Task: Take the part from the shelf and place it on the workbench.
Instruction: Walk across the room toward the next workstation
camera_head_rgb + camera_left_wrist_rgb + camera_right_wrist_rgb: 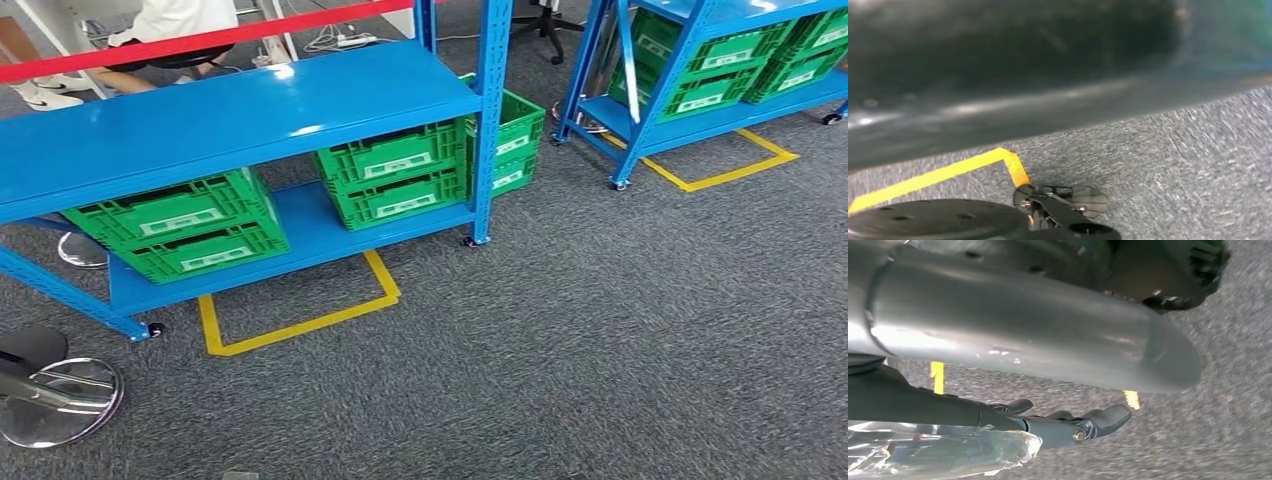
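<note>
Fingers point(1100, 421) of the right hand point(1048, 427) lie stretched out, dark grey and close together, alongside a crinkled clear plastic bag with a dim part inside point(943, 452). The bag sits against the underside of the hand, and the thick grey thumb point(1013, 406) lies on the far side of it. The hand seems to hold the bag, though how firmly the fingers close on it cannot be made out. Below the hand runs grey carpet point(1228, 405) crossed by bits of yellow floor tape point(937, 376).

In the left wrist view the left hand's fingers cannot be told apart from the blurred dark shapes, so their state is unknown.

Farther out, in the head view, a blue metal shelf rack point(240, 110) stands on the carpet with green plastic crates point(395, 172) on its lower level, and a second blue rack point(700, 110) with more green crates stands to the right.
</note>
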